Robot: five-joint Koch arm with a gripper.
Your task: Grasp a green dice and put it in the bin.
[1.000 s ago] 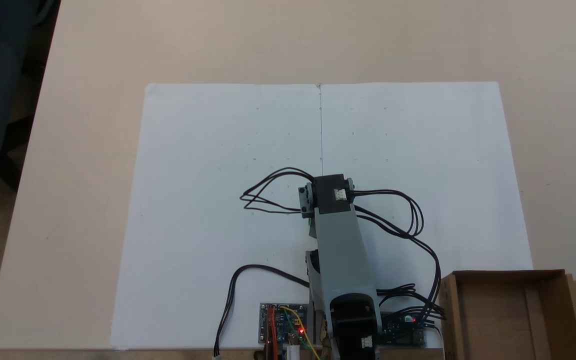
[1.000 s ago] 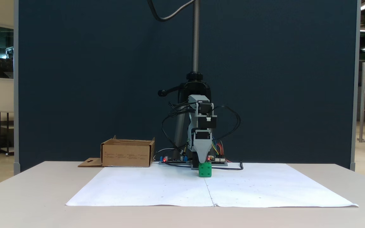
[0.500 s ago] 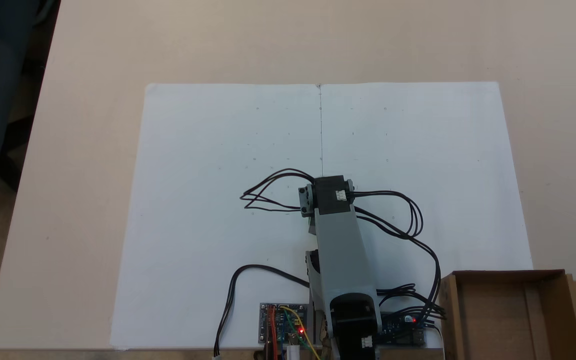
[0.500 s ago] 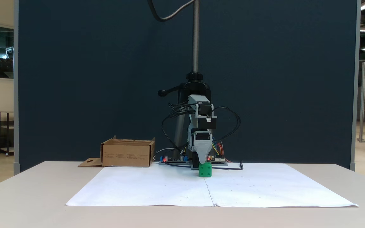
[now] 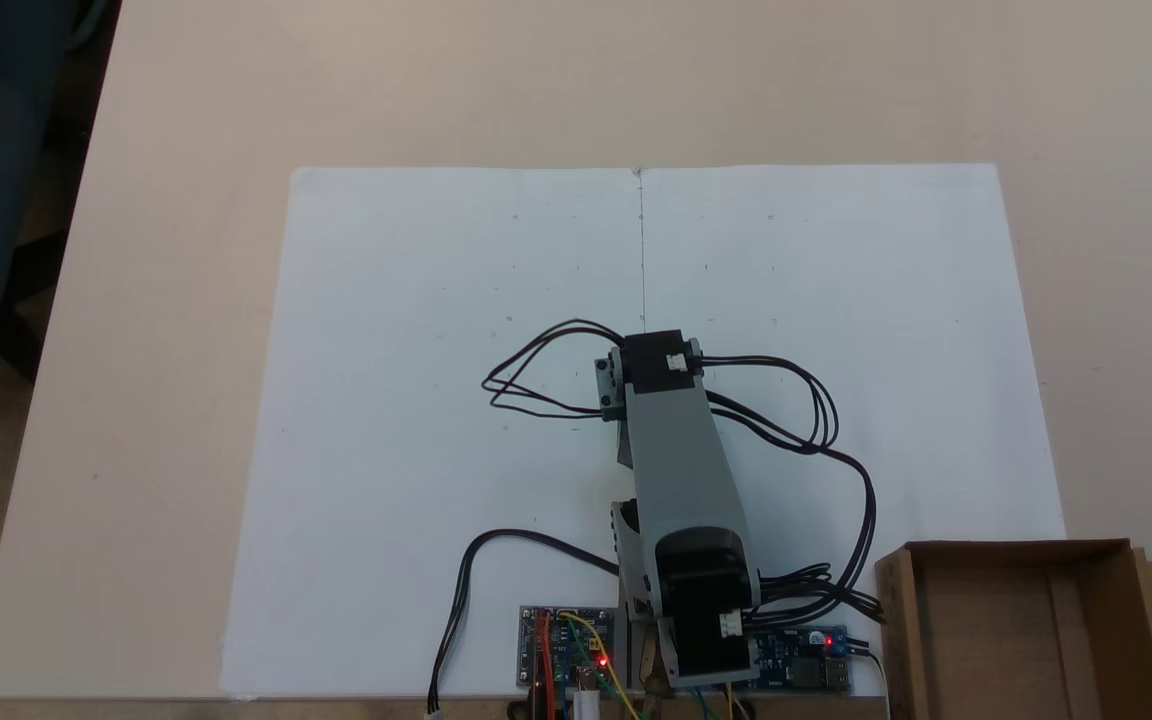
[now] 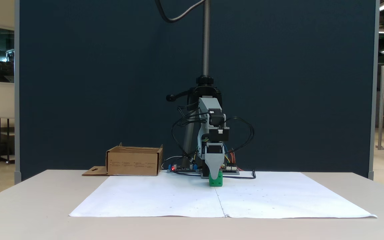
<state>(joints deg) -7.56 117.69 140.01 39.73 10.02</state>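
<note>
Some things are hidden or cut off

From above, the arm (image 5: 681,470) hides the green dice; from the front, the pincer (image 6: 214,175) covers the top of the green dice (image 6: 216,182), one jaw behind the other. The bin (image 5: 1026,625) runs off the bottom edge. Dice dots are too small to count.

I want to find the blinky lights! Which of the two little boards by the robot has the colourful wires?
The circuit board left of the arm's base in a fixed view: red, yellow and green wires cross it. The other board, right of the base, has black cables.

Green dice (image 6: 215,180) on paper (image 6: 145,196), under gripper (image 6: 214,176); bin (image 6: 134,162) well left.
</note>
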